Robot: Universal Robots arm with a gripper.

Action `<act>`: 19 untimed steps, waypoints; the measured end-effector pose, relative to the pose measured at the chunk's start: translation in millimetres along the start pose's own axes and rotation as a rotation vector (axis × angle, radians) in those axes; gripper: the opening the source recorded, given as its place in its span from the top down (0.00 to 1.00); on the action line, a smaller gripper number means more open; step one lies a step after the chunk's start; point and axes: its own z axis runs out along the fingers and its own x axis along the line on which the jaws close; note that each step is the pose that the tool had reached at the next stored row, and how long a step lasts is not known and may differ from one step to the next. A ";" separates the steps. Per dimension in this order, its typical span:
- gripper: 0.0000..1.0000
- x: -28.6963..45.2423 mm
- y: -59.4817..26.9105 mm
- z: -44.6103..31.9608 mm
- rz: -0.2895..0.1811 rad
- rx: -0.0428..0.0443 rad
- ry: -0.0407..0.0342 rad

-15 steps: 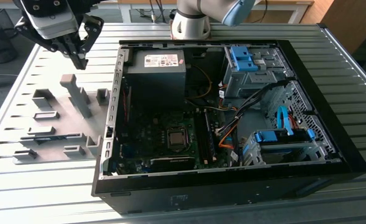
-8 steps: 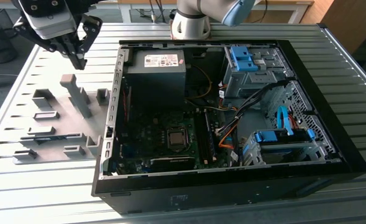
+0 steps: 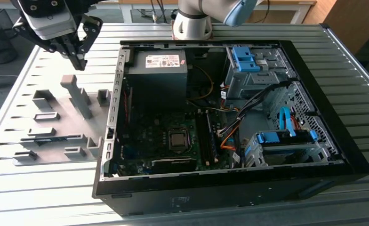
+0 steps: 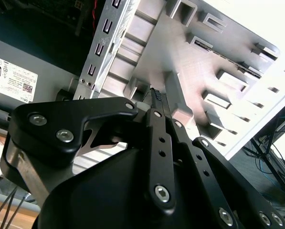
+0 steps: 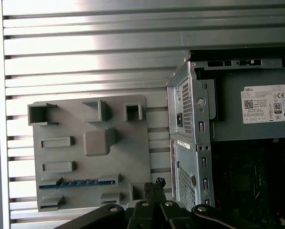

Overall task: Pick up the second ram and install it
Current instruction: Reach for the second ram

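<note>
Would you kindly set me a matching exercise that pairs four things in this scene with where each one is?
Things:
1. ram stick
2. gripper
3. power supply
4. processor socket

Places:
A. in the air near the grey holder plate, outside the case
B. inside the case, carrying a pale label
C. lying in a slot of the grey holder plate
D. on the motherboard

Pairs: 1-C, 2-A, 3-B, 4-D

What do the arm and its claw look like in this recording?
In the exterior view the arm is a silver-grey tube with a light blue joint cap. The claw has a pale grey boxy body. Its fingers are matte black jointed bars with rows of small holes and silver screw heads, tapering to narrow tips.
</note>
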 end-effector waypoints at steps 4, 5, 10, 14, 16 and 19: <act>0.90 1.7 -0.1 0.0 0.000 0.0000 0.0000; 0.90 3.6 -0.3 0.0 0.000 0.0001 0.0001; 0.90 18.5 -6.3 0.8 0.000 0.0001 0.0001; 0.90 33.0 -13.5 2.6 0.000 0.0000 0.0000; 0.90 41.9 -14.7 3.1 0.000 0.0000 0.0000; 0.90 55.4 -15.8 3.6 0.000 0.0001 0.0001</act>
